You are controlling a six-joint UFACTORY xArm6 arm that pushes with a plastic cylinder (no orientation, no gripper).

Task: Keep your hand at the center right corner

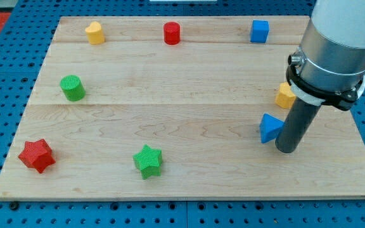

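My tip (288, 150) rests on the wooden board (189, 183) at the view's right, about mid-height. A blue triangle block (270, 128) sits just left of the tip, close to or touching the rod. A yellow block (284, 96) lies above the tip, partly hidden behind the arm's grey body. The arm's wide grey cylinder (341, 38) fills the view's upper right.
Along the view's top stand a yellow block (94, 32), a red cylinder (172, 33) and a blue cube (259, 31). A green cylinder (73, 87) is at the left, a red star (37, 156) at the lower left, a green star (147, 160) at the bottom middle.
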